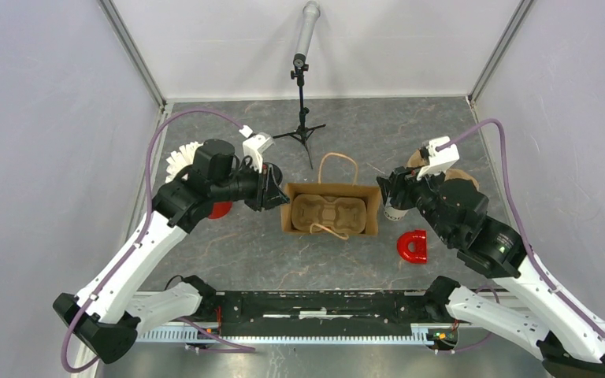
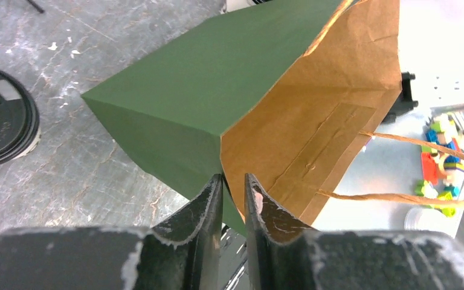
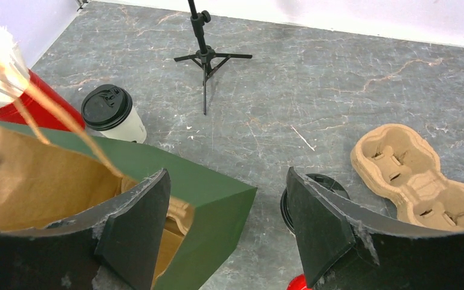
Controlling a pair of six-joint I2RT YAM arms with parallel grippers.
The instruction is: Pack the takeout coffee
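We are hovering right gripper [image 3: 226,175], wide, empty, over cream paper black-lidded coffee cup [image 1: 395,213]; left gripper [image 2: 234,179], narrowly parted, at green paper bag [image 2: 175,90] rim. Next: descending, closing round cup.

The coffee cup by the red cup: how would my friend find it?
Find the tall green paper bag standing open mid-table. On the left arm's side of it stands a red cup of white sticks, and next to that the small cream paper cup with a round black lid. Far shorter than the bag, it is pale and lidded, unlike its red neighbour.
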